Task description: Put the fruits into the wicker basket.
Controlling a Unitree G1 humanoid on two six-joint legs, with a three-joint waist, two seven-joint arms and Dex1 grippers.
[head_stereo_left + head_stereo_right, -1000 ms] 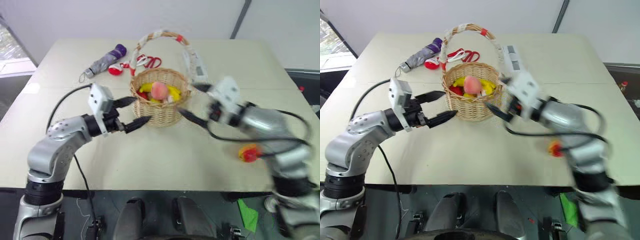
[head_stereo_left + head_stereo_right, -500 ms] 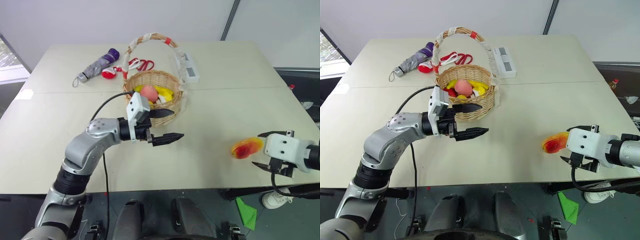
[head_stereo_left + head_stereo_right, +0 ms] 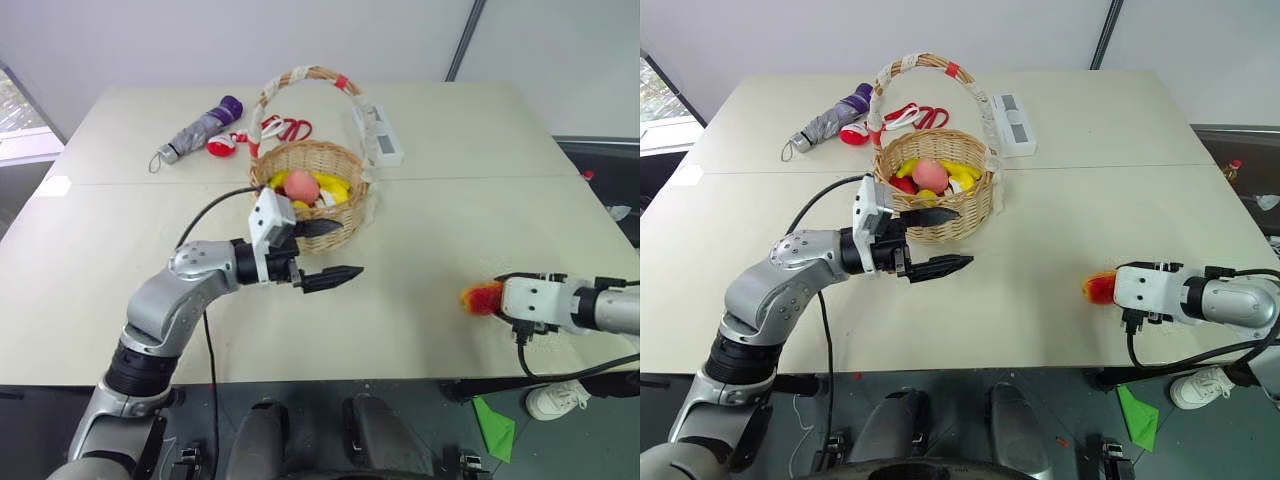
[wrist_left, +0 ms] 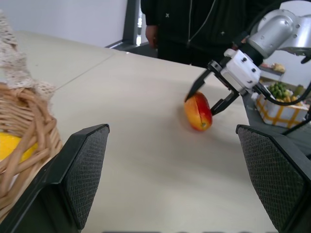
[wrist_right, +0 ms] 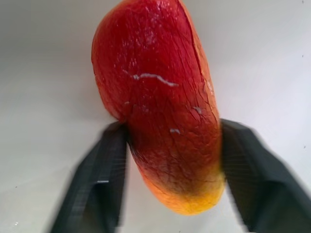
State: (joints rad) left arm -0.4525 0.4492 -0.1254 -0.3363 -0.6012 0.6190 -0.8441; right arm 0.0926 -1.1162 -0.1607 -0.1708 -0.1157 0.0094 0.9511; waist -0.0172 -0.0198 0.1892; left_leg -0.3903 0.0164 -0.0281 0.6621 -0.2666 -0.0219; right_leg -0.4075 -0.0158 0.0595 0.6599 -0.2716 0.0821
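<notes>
Right claw (image 4: 212, 93) pinches one mango (image 5: 160, 104) near desk's (image 3: 450, 180) 4 o'clock edge; left claw (image 3: 330, 252) spread beside one basket (image 3: 335, 165).

You've got bare table (image 3: 420, 240) between the right gripper (image 4: 210, 95) and the wicker basket (image 3: 340, 165), nothing lying across it. The left gripper (image 3: 330, 252) hangs just in front of the basket, jaws wide, partly blocking the near rim. The arched handle (image 3: 310, 75) spans the mouth, so entry from above is split either side. Power strip (image 3: 380, 135) sits just beside the basket's far right; umbrella (image 3: 195, 130) and scissors (image 3: 285, 127) crowd the far left.
</notes>
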